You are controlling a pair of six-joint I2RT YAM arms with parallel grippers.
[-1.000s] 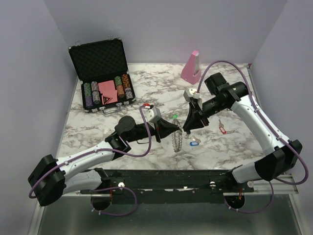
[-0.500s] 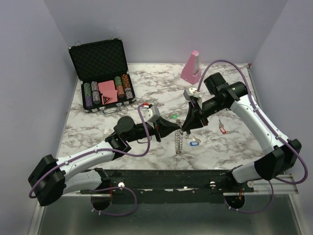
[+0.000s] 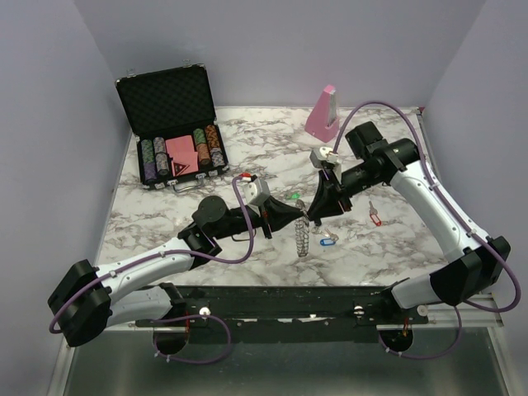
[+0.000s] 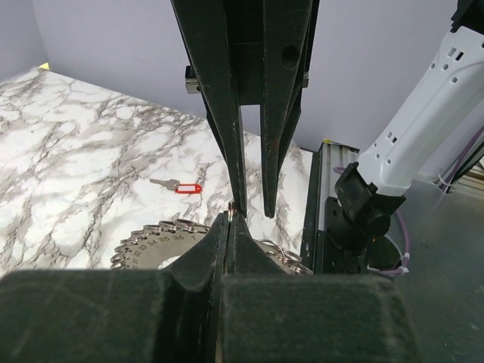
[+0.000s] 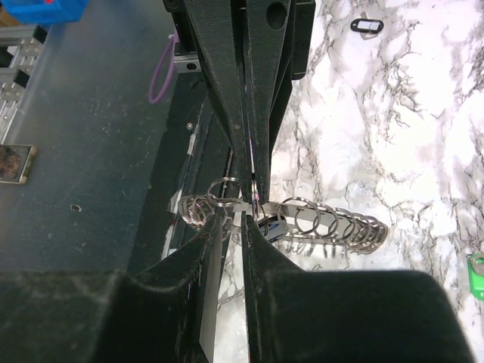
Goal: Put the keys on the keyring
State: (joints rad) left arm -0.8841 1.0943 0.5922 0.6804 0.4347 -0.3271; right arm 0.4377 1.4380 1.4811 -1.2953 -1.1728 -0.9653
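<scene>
– So, what do the room and the surface look like?

– A white table with grey marble veining sits between plain lilac walls. A black case stands open at the far left corner, with rows of poker chips inside. A pink wedge stands at the far edge, right of centre.

– Where is the keyring, and what are the grippers doing?

– The keyring stands upright near the middle of the table, seen edge-on like a coil. The left gripper is clamped on its upper rim, fingers fully together. The right gripper meets it from the other side. Its fingers stand slightly parted, with their tips at the rim's small loops. I cannot tell whether anything is caught between them.

– And the keys?

– At least four lie loose on the table, one of them black-tagged. A green-tagged key lies just beyond the grippers. A blue-tagged key lies just right of the ring. A red-tagged key lies further right, under the right arm.

– What differs from a second ago?

– The left gripper and the ring have barely moved. The ring now looks narrower. The loose keys have not moved.
</scene>
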